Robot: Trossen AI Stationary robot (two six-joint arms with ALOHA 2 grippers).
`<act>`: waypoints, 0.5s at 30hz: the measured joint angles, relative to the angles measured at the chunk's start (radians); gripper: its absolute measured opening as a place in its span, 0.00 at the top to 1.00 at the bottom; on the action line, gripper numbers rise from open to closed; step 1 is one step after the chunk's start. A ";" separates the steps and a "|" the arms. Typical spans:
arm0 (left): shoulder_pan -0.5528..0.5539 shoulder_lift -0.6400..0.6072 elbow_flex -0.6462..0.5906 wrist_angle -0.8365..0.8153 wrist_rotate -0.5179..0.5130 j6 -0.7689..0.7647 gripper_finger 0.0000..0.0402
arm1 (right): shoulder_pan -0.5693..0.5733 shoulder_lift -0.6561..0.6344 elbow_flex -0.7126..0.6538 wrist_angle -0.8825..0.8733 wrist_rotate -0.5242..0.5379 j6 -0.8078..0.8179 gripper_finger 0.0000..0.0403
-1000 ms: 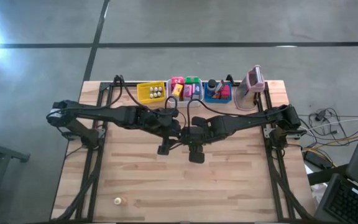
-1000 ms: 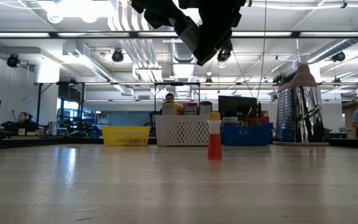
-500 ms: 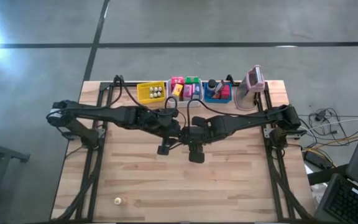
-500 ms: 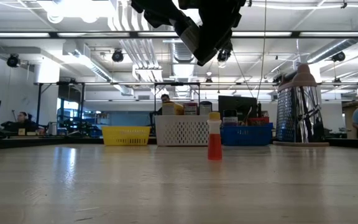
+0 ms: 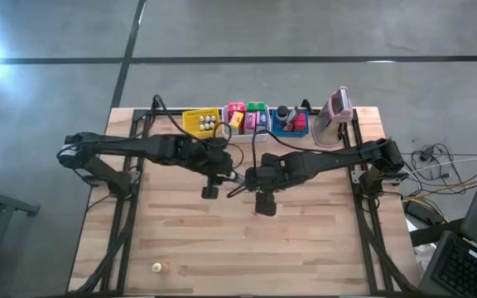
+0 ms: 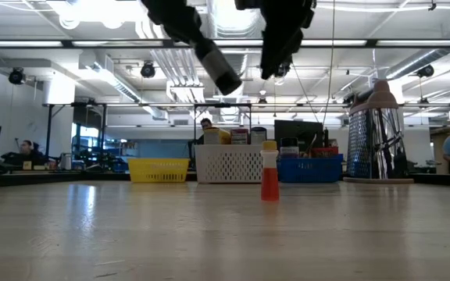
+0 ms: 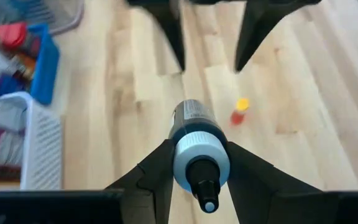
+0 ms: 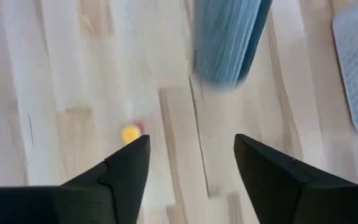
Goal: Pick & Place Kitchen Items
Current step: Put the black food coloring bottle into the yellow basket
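Handover done: right gripper (image 8: 191, 149) released, jaws now wide, empty. Left gripper (image 7: 197, 150) withdrawn toward 9 o'clock, jaws clamped on dark bottle (image 7: 197, 134) above mid-bench (image 5: 305, 240). Ready for placement.

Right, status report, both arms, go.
Left gripper shut on dark bottle, up over mid-table. Right gripper open, empty, alongside. Red bottle with yellow cap upright on table below. Nothing in the way.

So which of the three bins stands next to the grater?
The blue bin, at the right end of the row; the white bin and yellow bin stand farther from the grater.
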 joint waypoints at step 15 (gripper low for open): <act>0.319 -0.175 -0.009 -0.310 -0.034 0.002 0.68 | 0.041 -0.157 -0.265 -0.057 0.080 0.222 0.30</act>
